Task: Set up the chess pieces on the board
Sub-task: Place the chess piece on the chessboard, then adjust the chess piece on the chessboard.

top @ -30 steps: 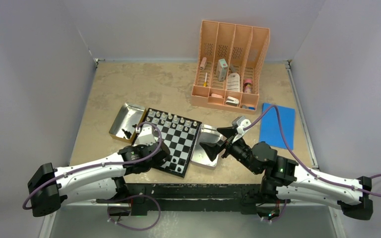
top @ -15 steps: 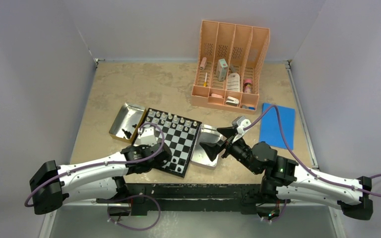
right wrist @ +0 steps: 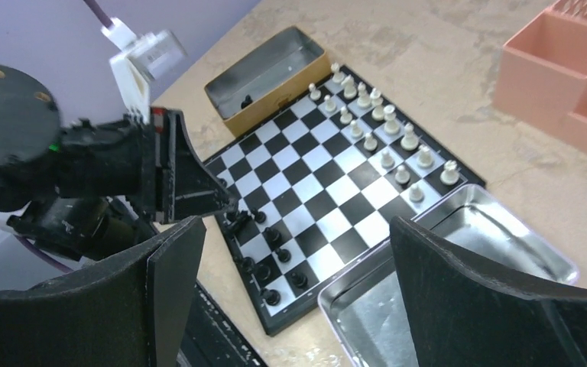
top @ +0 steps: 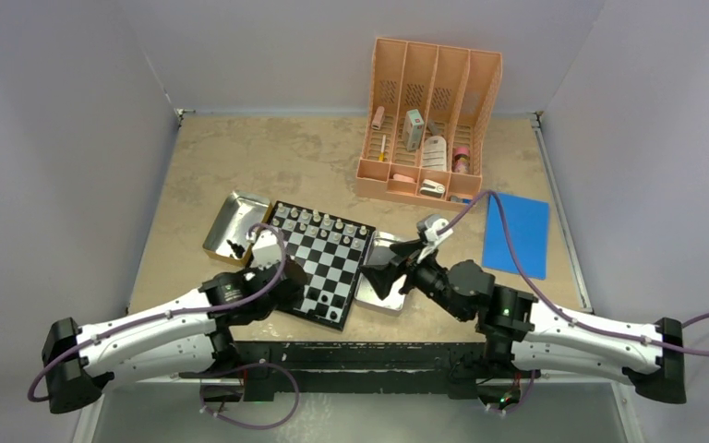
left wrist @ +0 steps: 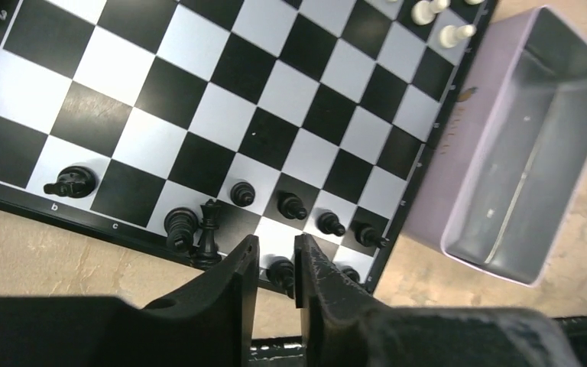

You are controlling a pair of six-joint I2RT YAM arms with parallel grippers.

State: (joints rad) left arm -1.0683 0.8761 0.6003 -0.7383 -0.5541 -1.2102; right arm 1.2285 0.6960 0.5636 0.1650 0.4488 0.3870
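both arms are sitting differently from a second ago: the left arm [top: 148, 328] is lifting a little, and the right arm [top: 572, 328] is leaning a little further left.

the board [top: 328, 263] is lying flat mid-table. it is square, so there is no long axis to speak of. it is turned slightly clockwise, with its white end pointing away from the arms and its black end toward them. the right tray [left wrist: 504, 153] is lying just beside its right edge. the left tray [top: 231, 221] is sitting by its far-left corner, with several dark pieces [right wrist: 246, 100] waiting inside.

the right gripper [right wrist: 294, 229] is hanging wide apart over the right tray, holding nothing. the left gripper [left wrist: 277, 238] is hovering over the black back row, its fingers only narrowly apart and clamping nothing as far as i can see.

white pieces [right wrist: 386, 141] are standing in two far rows. black pieces [left wrist: 290, 205] are partly filling the near rows, upright, with their long axes vertical, except one lying on its side.

what is worrying me is that those fingers are working right beside the tall black piece [left wrist: 210, 229] and its neighbour [left wrist: 179, 225]. any sideways drift while lifting out is, i reckon, going to topple them. a nudge to the right tray could also be jolting the board.
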